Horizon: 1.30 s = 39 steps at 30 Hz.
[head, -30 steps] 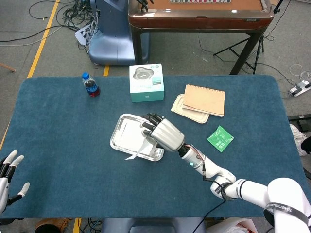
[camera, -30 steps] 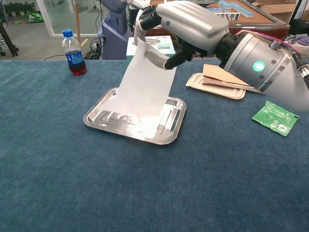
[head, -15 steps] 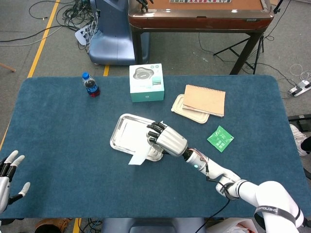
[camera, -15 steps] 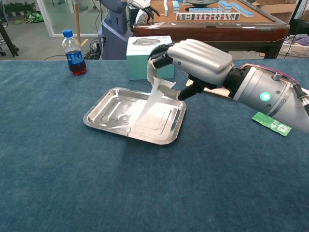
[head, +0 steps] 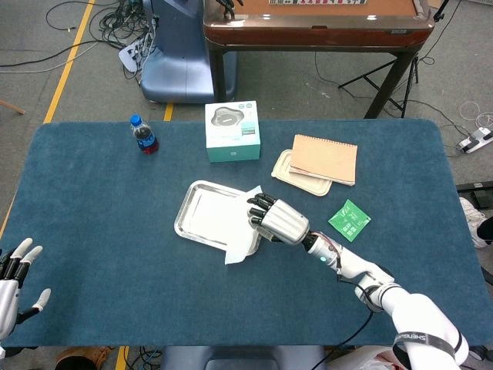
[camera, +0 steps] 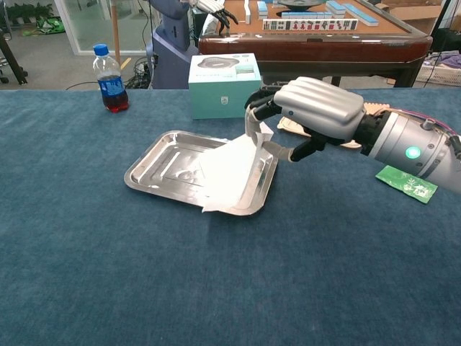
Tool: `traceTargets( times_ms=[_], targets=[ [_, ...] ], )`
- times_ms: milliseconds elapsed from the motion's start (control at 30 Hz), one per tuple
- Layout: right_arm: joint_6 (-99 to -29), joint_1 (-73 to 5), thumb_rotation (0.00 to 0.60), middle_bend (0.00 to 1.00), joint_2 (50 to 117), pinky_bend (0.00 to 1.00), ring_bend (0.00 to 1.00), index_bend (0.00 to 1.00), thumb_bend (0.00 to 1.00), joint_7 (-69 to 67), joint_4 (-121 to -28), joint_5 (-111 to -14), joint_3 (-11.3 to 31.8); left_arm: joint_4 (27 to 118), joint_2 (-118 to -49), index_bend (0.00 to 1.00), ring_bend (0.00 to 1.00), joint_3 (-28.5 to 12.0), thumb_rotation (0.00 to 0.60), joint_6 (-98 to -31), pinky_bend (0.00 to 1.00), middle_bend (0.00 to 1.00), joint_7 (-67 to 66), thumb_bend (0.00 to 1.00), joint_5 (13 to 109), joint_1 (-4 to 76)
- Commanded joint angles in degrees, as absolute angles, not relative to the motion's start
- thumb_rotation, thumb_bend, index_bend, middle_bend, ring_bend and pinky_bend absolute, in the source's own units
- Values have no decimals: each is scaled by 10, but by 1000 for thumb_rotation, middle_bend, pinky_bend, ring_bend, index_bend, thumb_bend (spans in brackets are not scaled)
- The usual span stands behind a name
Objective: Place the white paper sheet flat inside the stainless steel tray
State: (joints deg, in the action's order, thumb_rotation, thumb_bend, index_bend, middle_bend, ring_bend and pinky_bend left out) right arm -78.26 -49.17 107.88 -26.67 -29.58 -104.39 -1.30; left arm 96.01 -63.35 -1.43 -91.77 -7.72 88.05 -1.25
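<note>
While my right hand (camera: 317, 108) pinches the upper corner of the white paper sheet (camera: 229, 173), most of the sheet lies slanted across the right half of the stainless steel tray (camera: 169, 169), with its lower corner spilling over the near rim onto the blue counter (camera: 216, 288). From the head view the paper (head: 245, 231) covers the tray's (head: 204, 216) right end and sticks out past the edge toward me, so it is not lying flat inside. Apart from the paper, I see nothing else in the tray; its left part shows bare metal with pressed ridges. My left hand (head: 15, 274) hovers at the near left edge of the counter with its fingers spread and nothing in it. Behind the tray stands a teal and white box (camera: 223, 85), and to the far left a bottle (camera: 109, 78) with a blue cap and dark drink in its lower part. To the right, a brown notebook (head: 324, 158) rests on a shallow beige lid or tray (head: 296, 176), and a green packet (head: 349, 220) lies flat near my right wrist.
</note>
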Motion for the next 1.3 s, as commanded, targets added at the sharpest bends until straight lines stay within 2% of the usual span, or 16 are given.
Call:
traceTargets(
  times_ms=[33, 567, 967, 1300],
  targets=[
    [-782, -495, 600, 394, 1092, 231, 197, 658, 529, -284, -268, -1039, -18, 960, -634, 164, 101, -14, 600, -918, 0, 92, -78, 242, 879, -13],
    [-778, -529, 600, 390, 1151, 231, 197, 658, 530, -314, -180, -1038, -38, 962, -634, 164, 101, -14, 600, -922, 0, 92, -81, 242, 878, -16],
    [-831, -534, 600, 390, 1172, 231, 211, 658, 530, -341, -142, -1055, -67, 962, -632, 164, 101, -14, 600, -926, 0, 92, -80, 243, 877, -20],
    [-803, -536, 600, 387, 1174, 231, 212, 658, 530, -347, -117, -1044, -73, 965, -633, 164, 101, -14, 600, -924, 0, 92, -85, 243, 878, -18]
  ],
)
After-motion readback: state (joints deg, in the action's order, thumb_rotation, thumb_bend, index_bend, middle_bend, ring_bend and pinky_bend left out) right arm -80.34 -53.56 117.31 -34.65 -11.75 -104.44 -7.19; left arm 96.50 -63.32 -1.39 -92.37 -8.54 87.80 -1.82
